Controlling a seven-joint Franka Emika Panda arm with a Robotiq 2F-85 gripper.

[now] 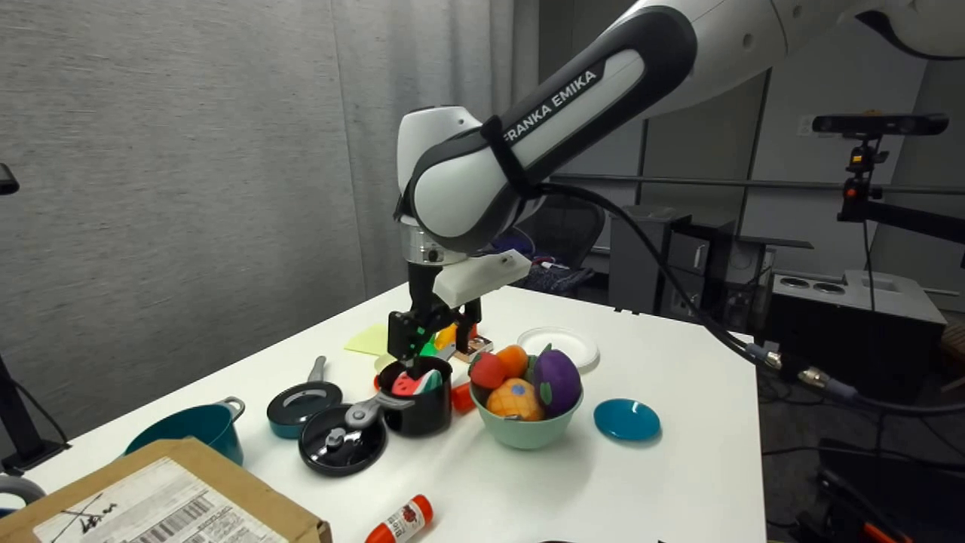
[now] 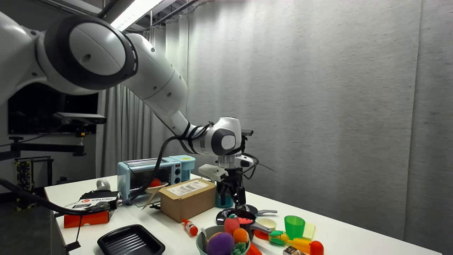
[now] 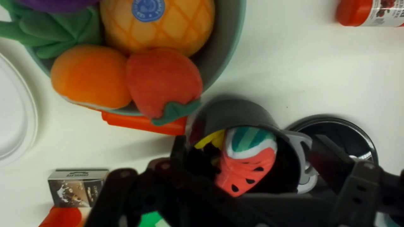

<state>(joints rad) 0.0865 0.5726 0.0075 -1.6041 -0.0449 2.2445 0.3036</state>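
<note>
A plush watermelon slice [image 3: 249, 160] lies inside a black saucepan [image 1: 418, 418], beside something yellow [image 3: 217, 137], mostly hidden, nearer the counter's [image 1: 671, 490] curtain-side edge. Over the saucepan hangs the tool [image 3: 251, 145], jaws spread wide. The gray handle [image 1: 369, 412] reaches across a black lid [image 1: 347, 455]. Just beside, a mint-green bowl [image 1: 528, 436] holds plush fruit: strawberry [image 3: 164, 80], orange [image 3: 91, 75], a purple piece [image 1: 556, 381] and a pineapple [image 3: 161, 31] bearing a round blue badge [image 3: 148, 9], its lettering unreadable. Near them is a small carton [image 3: 77, 190], apparently lettered CHOCOLATE. A red-capped bottle [image 1: 407, 520], its label only partly legible, lies well apart. The cardboard box [image 2: 191, 205] carries a shipping label [image 1: 162, 513] with barcodes and crossed-out handwriting. By the edge away from the curtain [image 2: 300, 106] sits a box printed VELCRO [image 2: 93, 202]. The arm [image 1: 558, 113] reads FRANKA EMIKA.
</note>
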